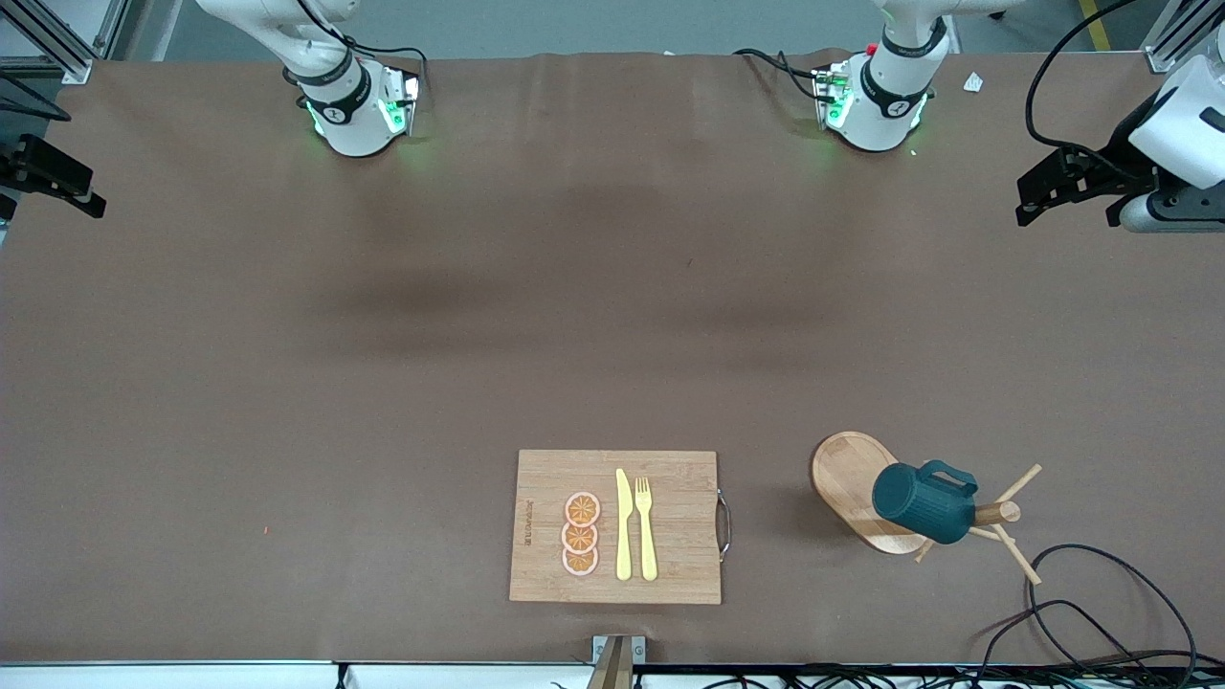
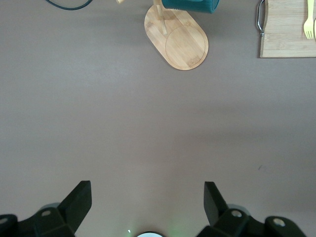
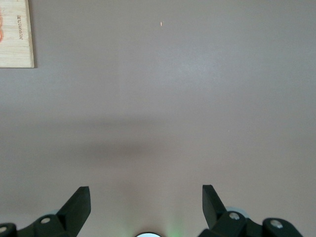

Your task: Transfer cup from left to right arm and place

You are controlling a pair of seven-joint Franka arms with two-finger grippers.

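Note:
The cup, a dark teal ribbed mug, hangs tilted on a peg of the wooden rack, near the front edge toward the left arm's end of the table. Its lower edge shows in the left wrist view, above the rack's oval base. My left gripper is open and empty, high over bare table between its base and the rack; it shows in its wrist view. My right gripper is open and empty, high over bare table near its own base.
A wooden cutting board lies near the front edge at mid-table, with a yellow knife, a yellow fork and three orange slices on it. Black cables lie by the front corner beside the rack.

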